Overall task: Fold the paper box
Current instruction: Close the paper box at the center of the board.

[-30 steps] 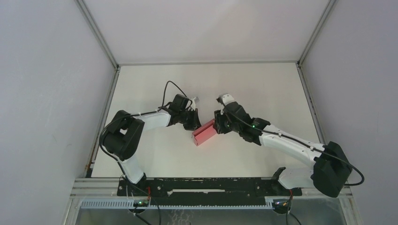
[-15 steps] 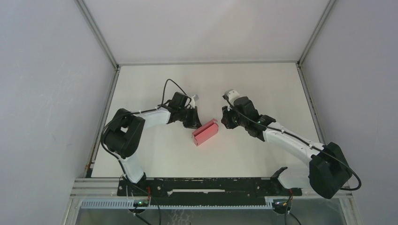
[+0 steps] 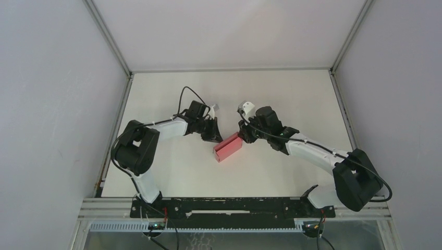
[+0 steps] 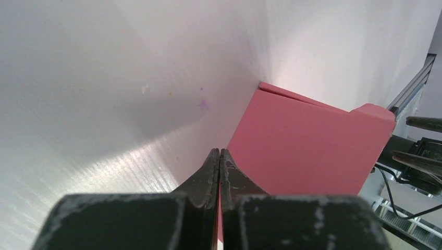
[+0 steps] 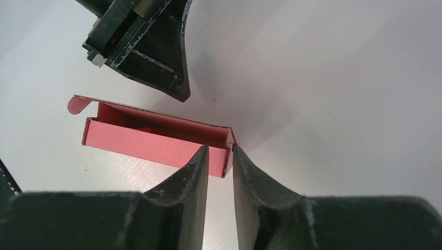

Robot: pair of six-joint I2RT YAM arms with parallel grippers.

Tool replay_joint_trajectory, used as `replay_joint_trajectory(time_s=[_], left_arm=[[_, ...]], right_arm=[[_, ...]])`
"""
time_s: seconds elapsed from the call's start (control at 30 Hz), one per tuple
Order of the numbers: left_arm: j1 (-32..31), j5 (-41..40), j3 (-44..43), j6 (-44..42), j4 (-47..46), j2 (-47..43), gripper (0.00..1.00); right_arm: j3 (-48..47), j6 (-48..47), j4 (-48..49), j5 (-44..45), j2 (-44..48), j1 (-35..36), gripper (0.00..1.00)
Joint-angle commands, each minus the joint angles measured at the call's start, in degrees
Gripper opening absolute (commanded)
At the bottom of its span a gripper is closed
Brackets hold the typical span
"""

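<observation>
We see the paper box lying on the bench, centre of the top view, interior exposed. Left gripper is fully closed and empty, tips just beside the box's upper-left side. Right gripper is narrowly open, fingers astride the box's right end wall.

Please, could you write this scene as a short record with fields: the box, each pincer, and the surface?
object: pink thin-cardboard paper box, partly folded, top open, one rounded tab sticking out
surface: white table
left pincer: shut, beside the box's long wall
right pincer: jaws slightly apart, at the box's end corner
</observation>
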State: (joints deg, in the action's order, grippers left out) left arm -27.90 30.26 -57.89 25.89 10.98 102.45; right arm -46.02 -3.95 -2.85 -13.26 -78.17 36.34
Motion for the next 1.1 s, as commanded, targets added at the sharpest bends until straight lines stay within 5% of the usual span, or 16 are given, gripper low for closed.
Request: replay_joint_trajectory(time_s=[0.0,0.17,0.53,1.07], left_arm=[[0.7,1.3,-3.8,-2.5,1.9,-3.2,0.06],[1.2,-1.0,-2.7,-3.9,5.0,-8.0,0.28],[1.4,-3.8,1.1,-6.4,10.5,-22.6,0.49],[-4.6,-8.8,-0.8,-12.3,19.2,-21.4,0.52]], right_arm=[[-0.7,-2.4,4.2,-1.8,-1.2,-0.5,0.31],[-1.1,-2.8,4.0,-0.8,-1.9,-0.8,0.31],[-1.3,-2.6,4.7,-0.9,-2.5,-1.9,0.32],[-1.2,-3.5,4.4,-10.7,-2.2,-5.6,0.32]])
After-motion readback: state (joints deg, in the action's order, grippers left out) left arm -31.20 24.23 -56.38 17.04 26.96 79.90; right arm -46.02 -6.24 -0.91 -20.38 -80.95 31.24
